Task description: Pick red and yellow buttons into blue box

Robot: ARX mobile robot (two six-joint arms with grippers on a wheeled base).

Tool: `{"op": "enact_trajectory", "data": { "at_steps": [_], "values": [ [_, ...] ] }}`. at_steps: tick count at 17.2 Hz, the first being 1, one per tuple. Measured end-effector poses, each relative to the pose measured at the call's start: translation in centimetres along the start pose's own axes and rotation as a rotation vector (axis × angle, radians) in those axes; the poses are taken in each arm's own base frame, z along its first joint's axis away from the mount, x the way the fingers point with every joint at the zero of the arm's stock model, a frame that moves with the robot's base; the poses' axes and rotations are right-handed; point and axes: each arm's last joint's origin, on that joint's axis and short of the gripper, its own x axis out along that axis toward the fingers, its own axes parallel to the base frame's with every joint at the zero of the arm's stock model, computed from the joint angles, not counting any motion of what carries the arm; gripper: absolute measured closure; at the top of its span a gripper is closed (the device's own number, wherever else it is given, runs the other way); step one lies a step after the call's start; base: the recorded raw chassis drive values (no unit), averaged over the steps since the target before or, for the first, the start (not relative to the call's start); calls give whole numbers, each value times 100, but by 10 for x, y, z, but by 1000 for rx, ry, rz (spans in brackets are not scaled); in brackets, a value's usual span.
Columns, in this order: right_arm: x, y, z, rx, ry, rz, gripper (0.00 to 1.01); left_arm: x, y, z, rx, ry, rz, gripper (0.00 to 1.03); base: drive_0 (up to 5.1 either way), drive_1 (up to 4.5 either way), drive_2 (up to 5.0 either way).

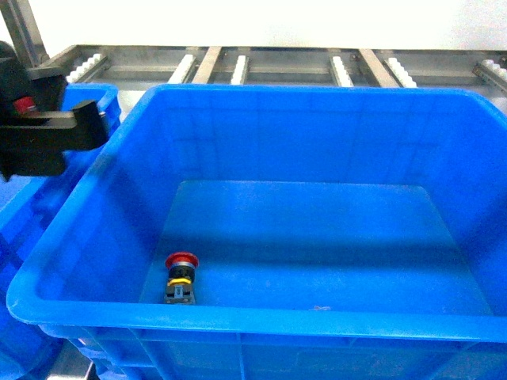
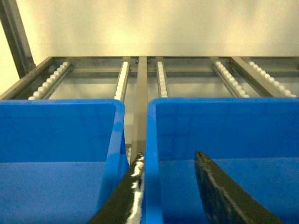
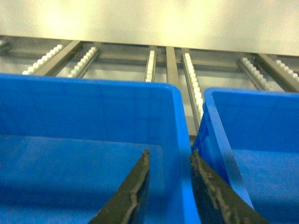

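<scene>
Item one, the blue box (image 1: 317,127) — a deep crate filling most of the head view, standing on a roller rack (image 1: 238,67). Item two, the red button (image 1: 181,260), lying on the box floor near the front left corner, close under the near wall; we count this half of the task as done. Its red cap lies toward the far side of the box and its black body toward the near rim, so we judge the long axis to run roughly near-to-far, tipped slightly. Item three, the yellow button: not seen in any view, so we judge that it is yet to be found and placed. Item four, the left hand (image 2: 170,186), raised over the wall between the blue box and a second blue crate (image 2: 56,135) on its left — fingers partly open, nothing between them. In the head view the left arm shows a small red patch, which we cannot identify. Item five, the right hand (image 3: 169,186), its fingers a narrow gap apart above the box's right wall, gripping nothing; a third crate (image 3: 252,135) stands beyond it.
</scene>
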Motion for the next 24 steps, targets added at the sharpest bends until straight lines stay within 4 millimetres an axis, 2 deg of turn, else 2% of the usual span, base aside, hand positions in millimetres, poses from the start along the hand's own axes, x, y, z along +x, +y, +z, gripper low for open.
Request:
{"op": "enact_trajectory", "data": {
  "at_steps": [2, 3, 4, 6, 7, 9, 12, 15, 24],
  "values": [
    [-15, -8, -10, -3, 31, -19, 93, -18, 22, -15, 25, 65, 8, 92, 0, 0, 0],
    [-21, -10, -11, -2, 30, -22, 99, -24, 31, -16, 22, 64, 17, 102, 0, 0, 0],
    [-26, -12, -11, 0, 20, -14, 99, -30, 36, -15, 8, 6, 10, 101, 0, 0, 0],
    [-36, -18, -12, 1, 11, 2, 99, -43, 47, -25, 22, 64, 5, 101, 0, 0, 0],
    [-40, -25, -17, 2, -13, -21, 99, -48, 52, -25, 21, 64, 7, 101, 0, 0, 0],
    [-51, -25, -28, 3, 48, -14, 99, -56, 59, -18, 15, 33, 8, 101, 0, 0, 0],
    [-59, -25, -21, 3, 10, -13, 99, -68, 66, -20, 16, 48, 7, 101, 0, 0, 0],
    [-67, -25, -18, 3, 3, -13, 99, -76, 79, -14, 15, 25, 9, 101, 0, 0, 0],
    [-85, -24, -15, 3, -8, -13, 99, -96, 79, -9, 15, 9, 2, 101, 0, 0, 0]
  ]
}}
